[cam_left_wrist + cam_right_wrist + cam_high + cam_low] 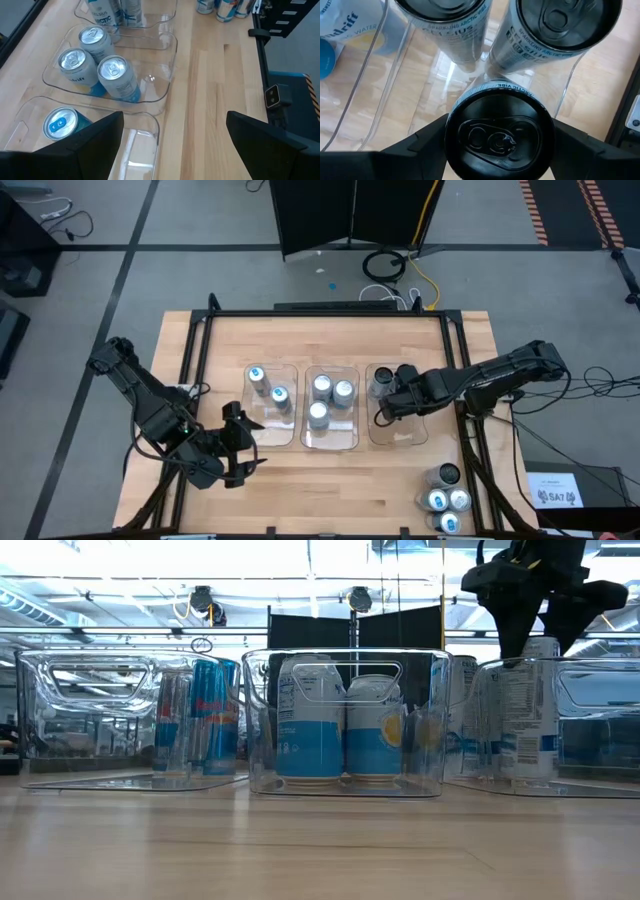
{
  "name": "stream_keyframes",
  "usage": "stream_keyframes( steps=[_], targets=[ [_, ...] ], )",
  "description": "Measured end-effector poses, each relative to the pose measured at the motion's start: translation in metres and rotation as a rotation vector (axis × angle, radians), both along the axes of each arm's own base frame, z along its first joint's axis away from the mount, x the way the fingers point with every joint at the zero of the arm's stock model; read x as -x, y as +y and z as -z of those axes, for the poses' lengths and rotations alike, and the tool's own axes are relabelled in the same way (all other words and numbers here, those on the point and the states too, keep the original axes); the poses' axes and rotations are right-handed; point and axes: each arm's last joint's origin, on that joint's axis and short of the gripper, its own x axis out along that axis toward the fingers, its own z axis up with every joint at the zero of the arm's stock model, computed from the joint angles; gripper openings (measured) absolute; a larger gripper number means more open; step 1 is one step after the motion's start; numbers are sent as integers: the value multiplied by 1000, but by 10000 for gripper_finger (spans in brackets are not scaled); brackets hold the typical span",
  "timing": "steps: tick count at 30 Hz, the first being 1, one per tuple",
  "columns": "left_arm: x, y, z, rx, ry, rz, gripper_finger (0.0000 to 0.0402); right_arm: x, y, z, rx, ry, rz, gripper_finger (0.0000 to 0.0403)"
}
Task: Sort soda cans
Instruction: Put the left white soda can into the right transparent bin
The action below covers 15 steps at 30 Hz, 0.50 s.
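**Dark-topped can goes into the right tray**

The right gripper (pixel 497 137) hung over the right tray (pixel 410 438), its fingers (pixel 410 145) clasped on a dark-topped can (pixel 498 132), with two like cans (pixel 560 30) just beyond it in that tray. The middle tray (pixel 330 442) held three silver-topped cans (pixel 318 414) and the left tray (pixel 262 430) two blue-marked cans (pixel 257 376). Four unsorted cans (pixel 445 490) stood at the tabletop's (pixel 330 490) near right corner. The left gripper (pixel 240 450) waited near the left tray, fingers spread and empty. The placing step looked to be in hand; next, the can standing upright beside its fellows needed only release.
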Motion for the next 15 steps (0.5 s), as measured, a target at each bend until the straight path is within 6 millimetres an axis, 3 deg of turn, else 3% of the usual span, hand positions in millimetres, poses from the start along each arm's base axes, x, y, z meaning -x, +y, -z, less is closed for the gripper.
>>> stream_keyframes(
  steps=[5, 15],
  targets=[
    [0, 0, 0, 2, 2, 2, 361, 0, 0, 0, 0, 1, 9, 269],
    [0, 0, 0, 3, 2, 3, 361, 4, -1, -2, -9, 30, 8, 345]
  ],
)
